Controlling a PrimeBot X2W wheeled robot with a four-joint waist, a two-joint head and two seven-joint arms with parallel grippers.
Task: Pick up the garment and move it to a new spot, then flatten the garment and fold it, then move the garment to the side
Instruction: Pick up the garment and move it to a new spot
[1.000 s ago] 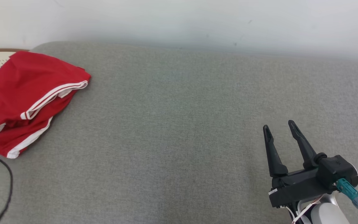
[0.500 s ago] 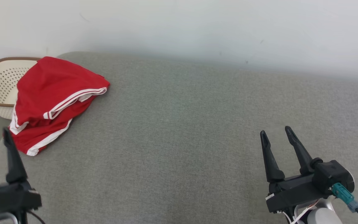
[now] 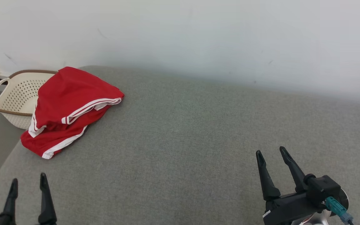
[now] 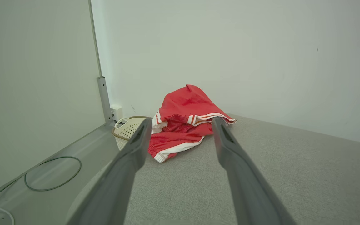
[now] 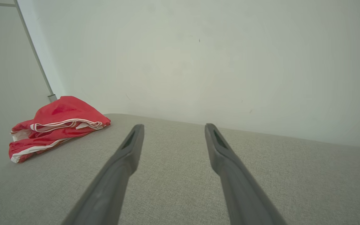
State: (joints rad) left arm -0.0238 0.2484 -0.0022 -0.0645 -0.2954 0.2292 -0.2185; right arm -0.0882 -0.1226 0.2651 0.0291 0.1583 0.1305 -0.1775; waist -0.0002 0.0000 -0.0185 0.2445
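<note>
At ten o'clock in the head view: the red garment (image 3: 70, 106), white-striped, folded into loose layers (the top layer puffed up rather than flat). Rests on the far-left corner of the grey cushion (image 3: 183, 140), hiding part of a cream perforated basket (image 3: 12, 93) behind it. Touches neither gripper.

At seven o'clock, low in the same view: the left gripper (image 3: 28, 178), jaws spread wide, nothing between them. Sits near the cushion's left edge, well apart from the garment, fingers pointing to twelve. From its own wrist view, frames the garment dead ahead at twelve o'clock between both fingers, with a thin cable loop (image 4: 53, 173) on the floor at eight.

At four o'clock: the right gripper (image 3: 270, 151), jaws likewise spread wide and empty, over bare cushion, fingers tilted toward eleven. From its wrist view, places the garment at nine o'clock, far off to the side.

Behind everything, from nine through three: a plain pale wall (image 3: 198, 37).
</note>
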